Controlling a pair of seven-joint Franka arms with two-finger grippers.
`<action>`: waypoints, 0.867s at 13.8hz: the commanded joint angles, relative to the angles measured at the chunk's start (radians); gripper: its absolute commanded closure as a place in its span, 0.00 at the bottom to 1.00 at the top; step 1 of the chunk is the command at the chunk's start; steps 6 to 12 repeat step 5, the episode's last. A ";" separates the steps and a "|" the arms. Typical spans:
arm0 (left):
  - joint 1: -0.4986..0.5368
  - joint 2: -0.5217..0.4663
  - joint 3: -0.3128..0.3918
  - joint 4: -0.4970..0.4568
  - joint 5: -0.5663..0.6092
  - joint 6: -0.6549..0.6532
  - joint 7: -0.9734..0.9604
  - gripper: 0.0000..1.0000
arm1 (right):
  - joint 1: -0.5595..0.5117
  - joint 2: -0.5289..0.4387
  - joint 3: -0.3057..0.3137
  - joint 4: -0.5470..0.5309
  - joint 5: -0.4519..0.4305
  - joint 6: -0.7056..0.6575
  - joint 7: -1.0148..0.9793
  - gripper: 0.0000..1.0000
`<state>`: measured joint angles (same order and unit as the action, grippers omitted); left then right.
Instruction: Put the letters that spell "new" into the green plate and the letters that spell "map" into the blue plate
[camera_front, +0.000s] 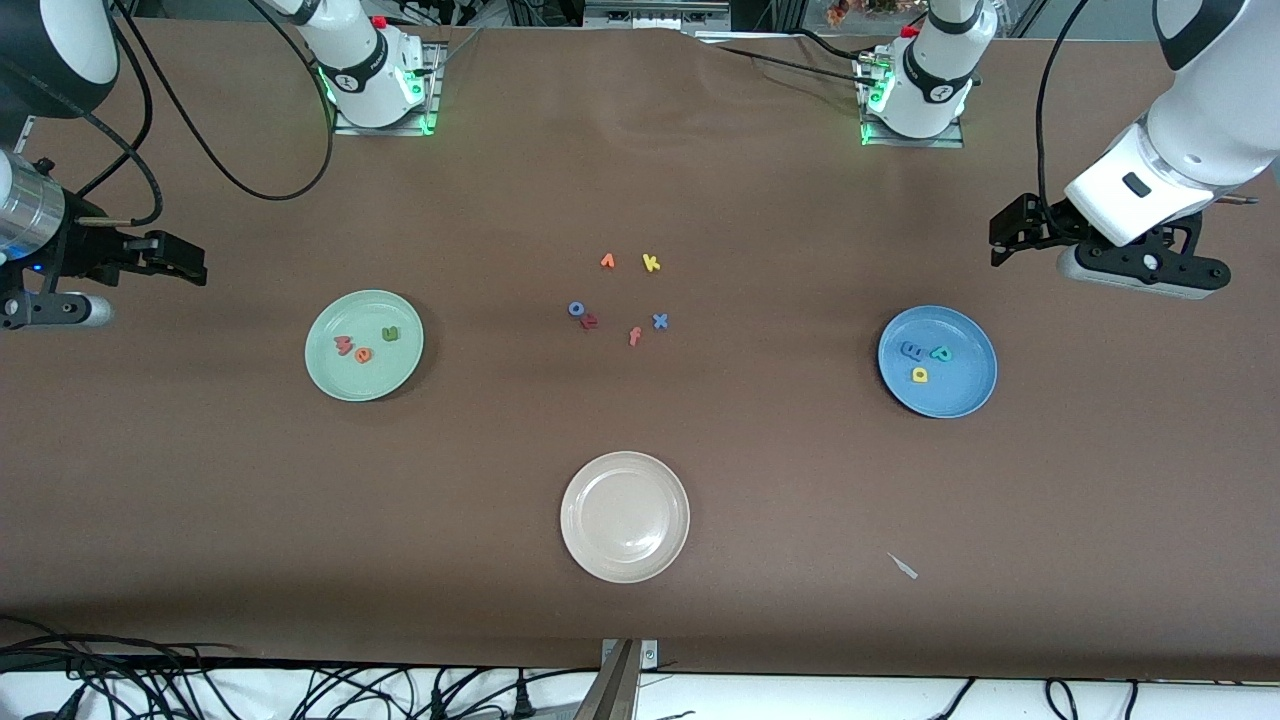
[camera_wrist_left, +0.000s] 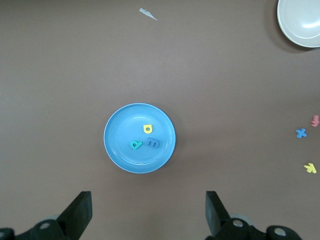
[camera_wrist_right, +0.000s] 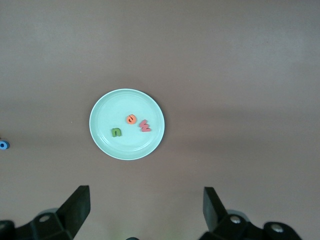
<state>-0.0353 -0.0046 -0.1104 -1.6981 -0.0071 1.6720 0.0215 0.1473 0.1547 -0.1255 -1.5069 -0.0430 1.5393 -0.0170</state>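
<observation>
Front view, n, e, w in green plate (camera_front: 330, 375), m, a, p in blue plate (camera_front: 965, 395), both pincers apart.

Even overhead light, soft shadows (sharp)

You've got n, e, w (camera_front: 362, 346) sitting in the green plate (camera_front: 330, 375), m, a, p (camera_front: 925, 358) in the blue plate (camera_front: 965, 395), both claws parked wide open.

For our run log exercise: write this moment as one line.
green plate: n, e, w in | blue plate: m, a, p in | left gripper, right gripper: open, empty
</observation>
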 joint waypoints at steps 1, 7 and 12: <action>0.008 -0.012 -0.003 -0.002 -0.016 -0.009 0.015 0.00 | -0.003 0.000 -0.002 0.022 0.008 -0.007 -0.015 0.00; 0.009 -0.012 -0.003 -0.003 -0.016 -0.009 0.015 0.00 | -0.003 -0.011 -0.009 0.024 0.011 -0.007 -0.014 0.00; 0.009 -0.012 -0.003 -0.003 -0.016 -0.009 0.015 0.00 | -0.003 -0.011 -0.009 0.024 0.011 -0.007 -0.014 0.00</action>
